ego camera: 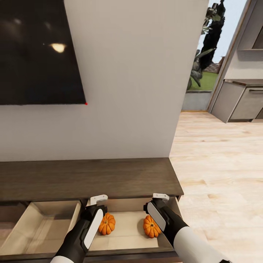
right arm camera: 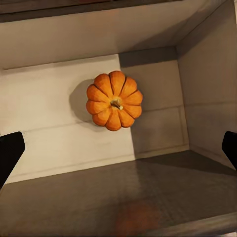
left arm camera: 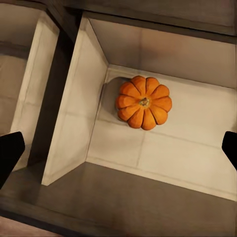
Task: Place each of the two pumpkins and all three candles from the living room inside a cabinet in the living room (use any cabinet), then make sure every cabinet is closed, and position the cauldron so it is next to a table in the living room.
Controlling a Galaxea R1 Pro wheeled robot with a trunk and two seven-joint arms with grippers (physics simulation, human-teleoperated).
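Jaws spread over two pumpkins (ego camera: 106, 224) (ego camera: 151, 226) in the open drawer (ego camera: 128, 237).

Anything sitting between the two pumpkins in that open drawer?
No. In the head view, only bare pale drawer floor separates the left pumpkin from the right pumpkin.

The cabinet (ego camera: 91, 179) top is dark, matt, grained wood; its drawer (ego camera: 124, 233) interiors are pale, smooth wood. Both pumpkins (ego camera: 106, 224) (ego camera: 151, 226) look smooth, ribbed, faintly glossy. At upper left, a glossy black screen (ego camera: 36, 51) reflects light.
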